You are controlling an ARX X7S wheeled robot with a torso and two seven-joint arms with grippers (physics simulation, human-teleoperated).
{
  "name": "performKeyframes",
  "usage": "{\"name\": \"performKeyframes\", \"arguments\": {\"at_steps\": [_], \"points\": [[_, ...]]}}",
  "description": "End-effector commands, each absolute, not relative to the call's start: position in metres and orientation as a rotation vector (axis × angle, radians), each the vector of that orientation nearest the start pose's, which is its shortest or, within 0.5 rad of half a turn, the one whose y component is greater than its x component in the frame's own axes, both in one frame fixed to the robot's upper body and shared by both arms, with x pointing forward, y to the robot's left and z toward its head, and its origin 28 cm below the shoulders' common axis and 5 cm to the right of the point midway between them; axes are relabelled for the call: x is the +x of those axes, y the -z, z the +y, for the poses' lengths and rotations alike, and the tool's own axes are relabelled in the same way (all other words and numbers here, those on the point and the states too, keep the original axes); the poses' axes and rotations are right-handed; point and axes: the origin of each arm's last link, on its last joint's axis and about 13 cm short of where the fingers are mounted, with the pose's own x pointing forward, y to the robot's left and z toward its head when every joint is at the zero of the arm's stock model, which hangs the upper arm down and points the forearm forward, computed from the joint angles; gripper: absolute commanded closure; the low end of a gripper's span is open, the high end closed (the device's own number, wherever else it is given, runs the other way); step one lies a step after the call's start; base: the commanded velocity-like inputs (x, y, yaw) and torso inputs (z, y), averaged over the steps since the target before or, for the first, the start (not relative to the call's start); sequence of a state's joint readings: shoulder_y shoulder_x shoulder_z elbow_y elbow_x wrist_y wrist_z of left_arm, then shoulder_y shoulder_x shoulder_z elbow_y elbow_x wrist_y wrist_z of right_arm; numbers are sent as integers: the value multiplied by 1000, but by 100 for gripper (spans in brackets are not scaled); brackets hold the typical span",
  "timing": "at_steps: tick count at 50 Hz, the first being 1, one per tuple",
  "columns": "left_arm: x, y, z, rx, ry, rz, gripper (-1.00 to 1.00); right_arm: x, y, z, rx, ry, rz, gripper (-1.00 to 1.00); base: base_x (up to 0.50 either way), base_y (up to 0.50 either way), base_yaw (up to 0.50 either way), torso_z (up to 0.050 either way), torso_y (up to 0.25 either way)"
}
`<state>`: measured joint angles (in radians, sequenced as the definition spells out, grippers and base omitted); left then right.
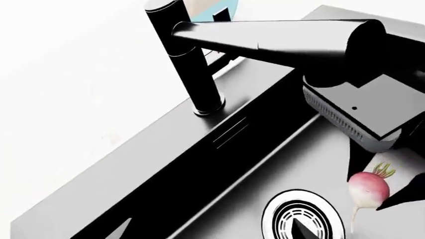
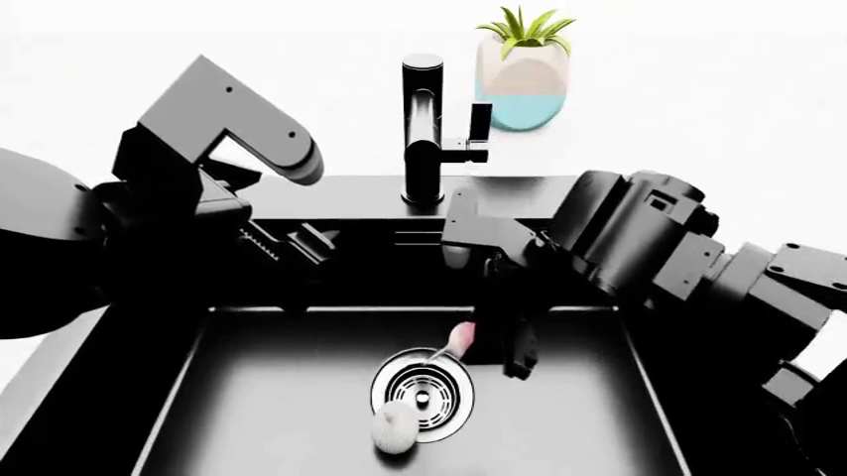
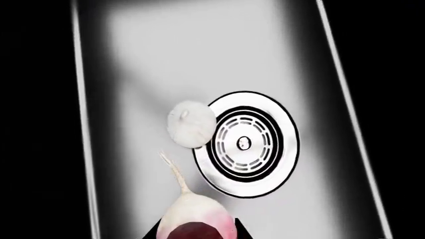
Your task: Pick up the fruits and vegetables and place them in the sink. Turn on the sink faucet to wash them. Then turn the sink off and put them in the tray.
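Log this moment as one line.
right gripper: holding radish over sink | garlic: by drain | left gripper: empty

Radish (image 2: 458, 340) in right hand (image 2: 493, 342), above sink (image 2: 265, 397)

Blocky black arms (image 2: 636, 238) (grey-edged)

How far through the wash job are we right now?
Partly through loading. The garlic bulb already lies in the sink by the drain. The right gripper holds the radish over the basin, not yet released. Left: drop it, work the faucet on and off, then move both to the tray, which isn't in view.
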<state>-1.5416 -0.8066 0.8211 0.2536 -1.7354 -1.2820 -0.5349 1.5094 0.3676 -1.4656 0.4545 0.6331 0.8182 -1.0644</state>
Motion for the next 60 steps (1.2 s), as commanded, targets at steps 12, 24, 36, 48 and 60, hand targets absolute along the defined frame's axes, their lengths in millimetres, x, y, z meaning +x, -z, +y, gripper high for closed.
{"name": "performKeyframes", "arguments": {"at_steps": [12,24,36,48,60], "points": [[247,-316,243,442,515,396,-100,410,-200,-100,-666,-1221,1003,100,18,0,0,0,0],[247,-315,245,436,515,396,-100,419,-184,-87,-601,-1260,1043,100,18,0,0,0,0],[248,-314,246,435,513,399,-100,414,-178,-87,-509,-1176,1051,100,18,0,0,0,0],[250,-311,246,432,513,404,-100,408,-171,-82,-438,-1155,1075,100,19,0,-1,0,1],[250,-309,247,428,513,408,-100,403,-168,-82,-403,-1058,1103,100,19,0,-1,0,0]]}}
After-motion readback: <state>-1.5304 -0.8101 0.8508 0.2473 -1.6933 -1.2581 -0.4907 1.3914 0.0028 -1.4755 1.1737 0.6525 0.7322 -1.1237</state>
